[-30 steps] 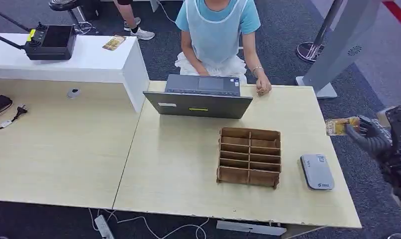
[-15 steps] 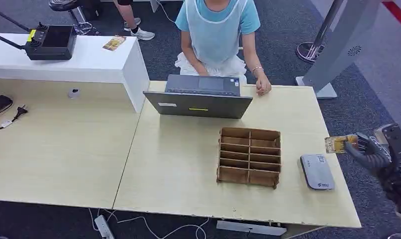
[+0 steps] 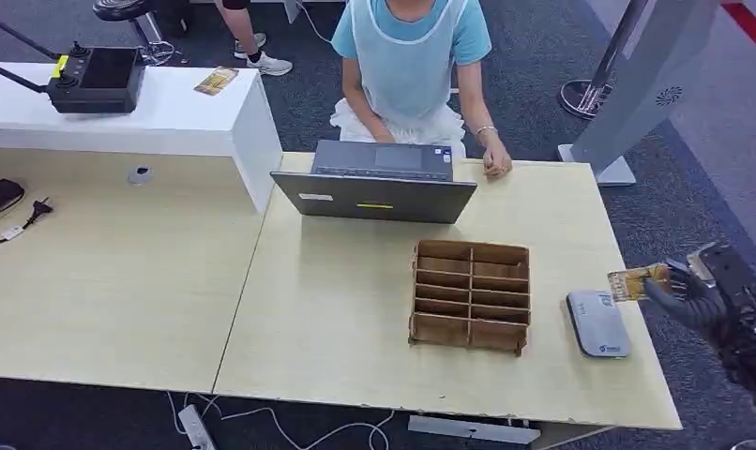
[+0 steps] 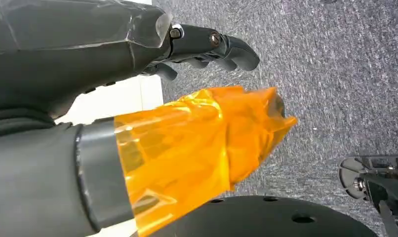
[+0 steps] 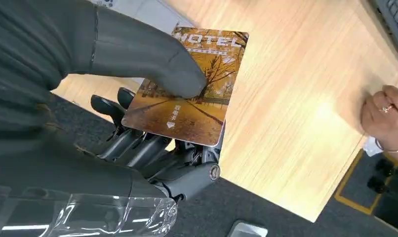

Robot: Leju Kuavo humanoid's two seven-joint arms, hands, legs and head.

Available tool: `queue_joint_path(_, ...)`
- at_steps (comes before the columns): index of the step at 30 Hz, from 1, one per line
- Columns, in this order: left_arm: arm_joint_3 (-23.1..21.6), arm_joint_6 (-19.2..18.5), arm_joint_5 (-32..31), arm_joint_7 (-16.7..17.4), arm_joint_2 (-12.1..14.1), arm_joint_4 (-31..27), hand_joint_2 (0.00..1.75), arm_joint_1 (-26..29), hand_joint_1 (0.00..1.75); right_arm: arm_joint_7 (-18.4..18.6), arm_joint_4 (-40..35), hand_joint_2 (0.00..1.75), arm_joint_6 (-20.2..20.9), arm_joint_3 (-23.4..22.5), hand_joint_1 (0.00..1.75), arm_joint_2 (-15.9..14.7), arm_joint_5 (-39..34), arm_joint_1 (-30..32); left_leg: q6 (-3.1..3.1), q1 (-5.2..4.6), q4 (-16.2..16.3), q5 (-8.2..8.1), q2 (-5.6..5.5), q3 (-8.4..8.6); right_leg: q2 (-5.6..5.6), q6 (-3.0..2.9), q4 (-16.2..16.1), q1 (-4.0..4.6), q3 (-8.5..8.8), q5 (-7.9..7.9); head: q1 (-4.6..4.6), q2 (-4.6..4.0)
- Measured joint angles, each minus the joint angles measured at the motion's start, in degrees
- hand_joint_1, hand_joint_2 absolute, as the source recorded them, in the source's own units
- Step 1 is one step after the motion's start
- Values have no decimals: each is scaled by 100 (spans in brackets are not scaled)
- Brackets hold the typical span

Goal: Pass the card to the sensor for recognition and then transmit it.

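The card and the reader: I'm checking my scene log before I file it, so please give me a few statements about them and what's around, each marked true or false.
1. The right hand holds the card between thumb and fingers. True.
2. The card lies flat on the grey reader. False: it is in the hand, near the reader's far right corner at the table edge; contact cannot be judged.
3. The card has "HOTEL" printed on it. True.
4. The wooden divider box stands right of the reader. False: it stands to its left.
5. The laptop is closed. False: it is open, facing the seated person.
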Motion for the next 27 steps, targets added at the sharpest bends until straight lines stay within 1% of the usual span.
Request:
queue_joint_path(6,0,0,-26,2,0,0,0,0,0,37,-20,175,-22,72,175,-59,7,196,0,0,0,0,0,0,0,0,0,0,0,0,-2,0)
queue_joint_path(20,-2,-15,-85,5,-4,2,0,-1,0,109,-236,175,-105,168,175,-55,68,734,2,0,-1,-2,0,0,0,0,0,0,0,-1,0,0)
queue_joint_path(27,-2,-15,-107,5,-7,2,0,-1,0,135,-251,175,-131,254,175,-4,105,849,3,0,-1,-2,2,0,1,0,0,0,0,-1,0,0)
